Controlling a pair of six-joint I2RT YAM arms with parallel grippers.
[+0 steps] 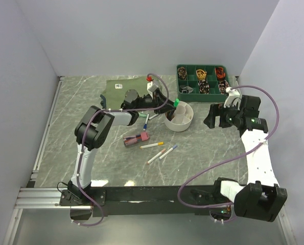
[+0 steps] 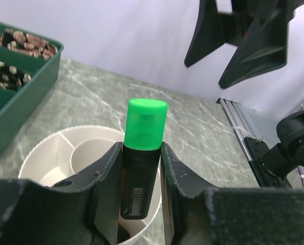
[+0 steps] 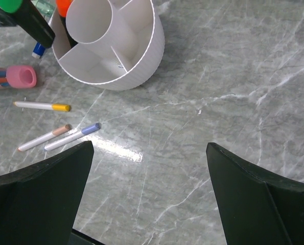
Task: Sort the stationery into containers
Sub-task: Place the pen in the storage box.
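Fingers on left pinch green highlighter between them, apparently above white tub.

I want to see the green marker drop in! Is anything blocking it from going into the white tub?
Nothing visible is in the way. The left gripper holds the green marker over the white tub, and the compartments beneath it look open.
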